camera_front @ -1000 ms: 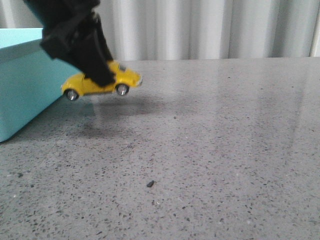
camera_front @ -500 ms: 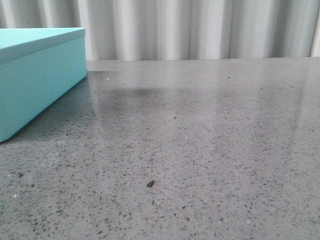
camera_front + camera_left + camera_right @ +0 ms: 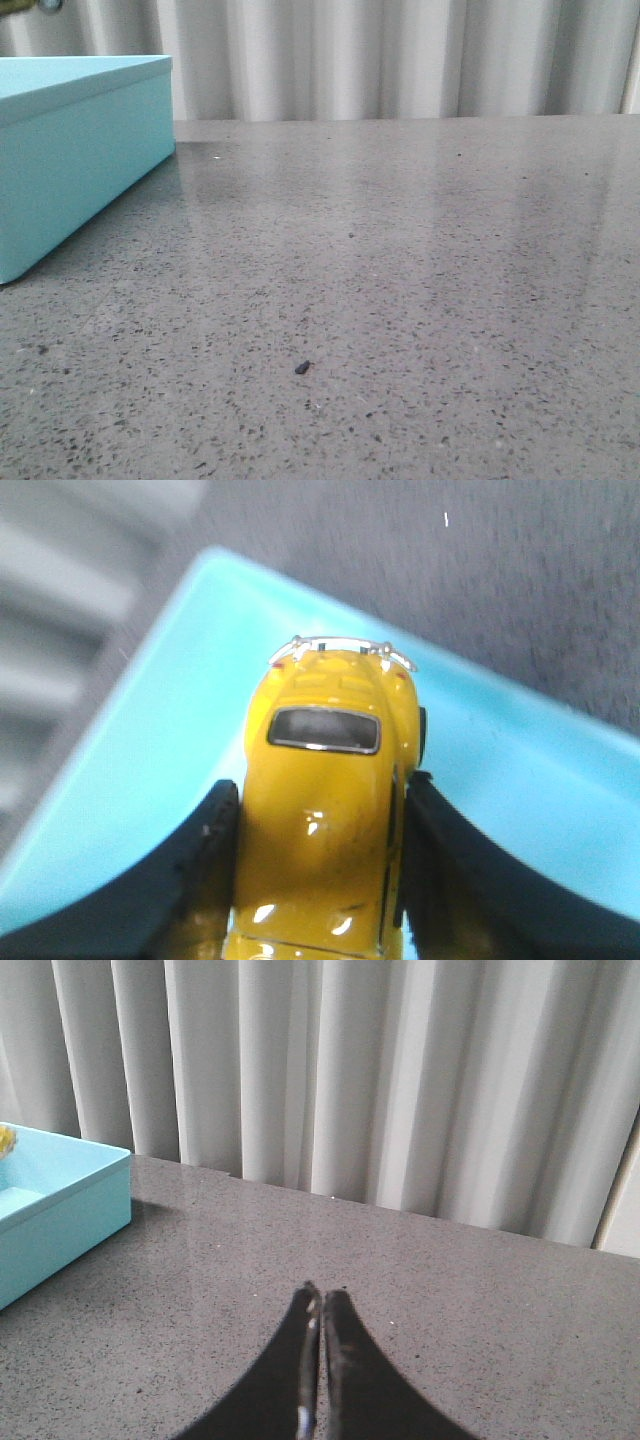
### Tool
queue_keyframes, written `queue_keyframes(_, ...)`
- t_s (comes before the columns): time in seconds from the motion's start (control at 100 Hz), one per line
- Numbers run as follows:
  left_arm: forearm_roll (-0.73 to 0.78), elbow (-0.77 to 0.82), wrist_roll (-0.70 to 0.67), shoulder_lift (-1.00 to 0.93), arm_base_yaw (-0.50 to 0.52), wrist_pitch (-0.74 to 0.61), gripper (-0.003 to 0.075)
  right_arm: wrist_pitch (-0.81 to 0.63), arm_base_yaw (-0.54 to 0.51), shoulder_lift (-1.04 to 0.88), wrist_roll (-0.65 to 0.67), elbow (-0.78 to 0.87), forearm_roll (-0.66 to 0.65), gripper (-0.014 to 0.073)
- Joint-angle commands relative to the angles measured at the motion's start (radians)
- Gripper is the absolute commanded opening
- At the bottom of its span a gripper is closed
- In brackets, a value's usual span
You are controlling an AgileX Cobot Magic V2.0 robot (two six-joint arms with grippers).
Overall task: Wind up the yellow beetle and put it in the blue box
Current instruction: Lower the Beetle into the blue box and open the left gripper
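Overhead, left tool (image 3: 318, 880) clamping yellow beetle (image 3: 325, 810) above blue box (image 3: 180, 810).

Grey speckled tabletop (image 3: 420, 300), pale pleated curtain (image 3: 400, 60) behind, soft even light

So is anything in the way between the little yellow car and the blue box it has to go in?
Nothing visible. The left gripper holds the yellow beetle by its sides, right over the blue box. Below the car there is only the box's bare turquoise surface. From here it can be seen that this is the open inside, not a lid.
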Motion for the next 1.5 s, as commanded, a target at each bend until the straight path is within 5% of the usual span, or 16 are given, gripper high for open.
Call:
queue_keyframes(0.0,-0.025,0.03,-0.025,-0.015,0.024,-0.043,0.006,-0.081,0.001,0.014,0.0,-0.021,-0.017,-0.0041)
queue_keyframes(0.34,-0.008,0.157,-0.025,0.019,0.031,-0.058,0.0073,-0.081,0.001,0.014,0.0,-0.021,-0.044,-0.0041)
queue_keyframes(0.58,0.013,0.159,-0.025,0.019,0.031,-0.081,0.0358,-0.081,0.001,0.014,0.0,-0.021,-0.044,-0.0041)
queue_keyframes(0.94,-0.012,0.159,-0.025,-0.037,0.031,-0.147,0.0368,-0.081,0.001,0.014,0.0,-0.021,-0.058,-0.0041)
queue_keyframes(1.09,-0.237,0.159,-0.025,-0.104,0.031,-0.258,0.0283,-0.081,0.001,0.014,0.0,-0.021,-0.058,-0.0041)
queue_keyframes(1.29,-0.347,0.169,-0.027,-0.243,0.031,-0.143,-0.0022,-0.042,0.001,0.011,0.0,-0.021,-0.058,-0.0041)
queue_keyframes(1.49,-0.47,0.318,-0.079,-0.46,0.029,-0.201,-0.0021,-0.07,0.001,-0.012,-0.011,0.003,-0.08,-0.0041)
